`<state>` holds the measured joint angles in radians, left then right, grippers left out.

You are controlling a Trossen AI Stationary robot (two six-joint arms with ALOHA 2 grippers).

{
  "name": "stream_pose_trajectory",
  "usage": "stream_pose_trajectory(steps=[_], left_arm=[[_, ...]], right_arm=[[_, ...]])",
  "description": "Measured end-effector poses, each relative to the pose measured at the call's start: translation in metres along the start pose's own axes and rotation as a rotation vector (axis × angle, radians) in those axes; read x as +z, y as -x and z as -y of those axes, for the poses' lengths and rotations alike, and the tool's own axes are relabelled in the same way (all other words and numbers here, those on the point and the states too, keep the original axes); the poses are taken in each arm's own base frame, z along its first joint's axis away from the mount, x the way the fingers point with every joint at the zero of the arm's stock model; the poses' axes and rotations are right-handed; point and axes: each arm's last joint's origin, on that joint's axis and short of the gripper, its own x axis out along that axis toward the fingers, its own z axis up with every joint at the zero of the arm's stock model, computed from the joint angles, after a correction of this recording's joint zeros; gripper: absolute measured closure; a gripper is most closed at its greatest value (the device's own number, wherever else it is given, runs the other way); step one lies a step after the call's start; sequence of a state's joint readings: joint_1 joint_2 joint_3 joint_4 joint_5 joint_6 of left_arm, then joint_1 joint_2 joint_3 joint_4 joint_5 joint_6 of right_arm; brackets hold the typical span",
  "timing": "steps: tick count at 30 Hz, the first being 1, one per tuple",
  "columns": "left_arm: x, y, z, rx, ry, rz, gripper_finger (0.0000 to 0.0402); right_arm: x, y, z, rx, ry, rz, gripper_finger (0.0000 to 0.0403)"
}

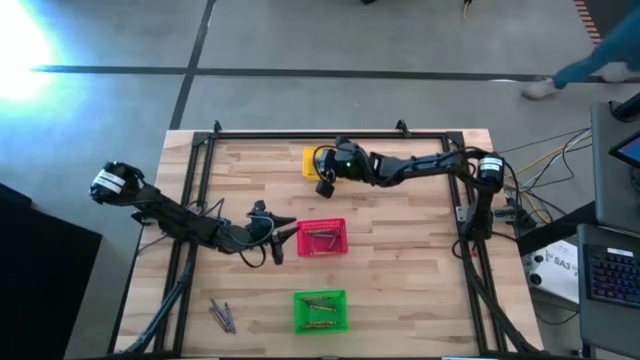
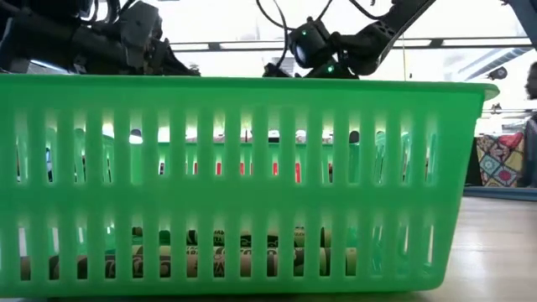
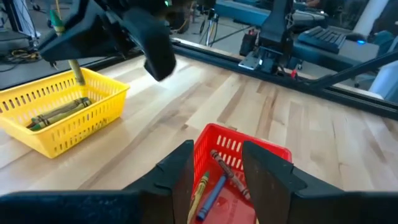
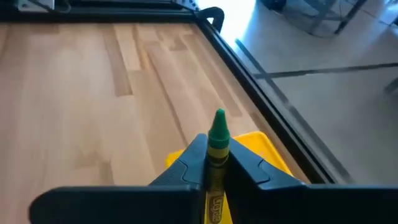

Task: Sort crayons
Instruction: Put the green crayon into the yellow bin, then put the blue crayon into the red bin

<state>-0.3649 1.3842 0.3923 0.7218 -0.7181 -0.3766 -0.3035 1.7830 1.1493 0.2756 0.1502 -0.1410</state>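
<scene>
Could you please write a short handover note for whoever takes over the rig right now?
Right gripper: shut on a green-tipped crayon, above the yellow basket.
Left gripper: open, empty, beside the red basket.
Done: crayons already lie in the yellow, red and green basket.
Left: drop the held crayon, presumably into a basket, then sort the loose crayons at the table's front left.

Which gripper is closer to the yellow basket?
Right. The right gripper hangs at the yellow basket, holding a crayon; the left gripper is by the red basket.
</scene>
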Motion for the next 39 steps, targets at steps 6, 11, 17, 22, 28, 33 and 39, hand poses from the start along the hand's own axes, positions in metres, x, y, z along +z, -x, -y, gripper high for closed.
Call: stream_pose_trajectory(steps=[6, 11, 17, 22, 28, 33, 39], left_arm=[[-0.001, 0.0, -0.001, 0.006, -0.008, -0.011, 0.0283], [-0.003, 0.0, -0.001, 0.01, -0.014, -0.022, 0.0283], [-0.003, 0.002, -0.001, -0.021, -0.001, -0.055, 0.0283], [-0.002, 0.015, 0.006, -0.186, 0.088, -0.239, 0.0284], [0.002, 0.049, 0.023, -0.141, 0.113, -0.681, 0.0284], [0.005, 0.084, 0.048, -0.012, 0.139, -1.033, 0.0284], [-0.006, 0.102, 0.092, -0.1, 0.081, -1.18, 0.0284]], right_arm=[[-0.005, -0.002, 0.017, -0.04, -0.024, -0.031, 0.0347], [-0.011, -0.001, 0.015, -0.023, -0.018, -0.089, 0.0344], [-0.019, 0.007, -0.003, 0.024, -0.033, -0.219, 0.0344], [-0.019, 0.036, -0.032, 0.101, -0.014, -0.267, 0.0344], [-0.013, 0.09, -0.065, 0.196, -0.063, -0.158, 0.0344], [-0.024, 0.121, -0.087, 0.282, -0.107, -0.076, 0.0346], [-0.052, 0.129, -0.098, 0.319, -0.166, -0.086, 0.0346]])
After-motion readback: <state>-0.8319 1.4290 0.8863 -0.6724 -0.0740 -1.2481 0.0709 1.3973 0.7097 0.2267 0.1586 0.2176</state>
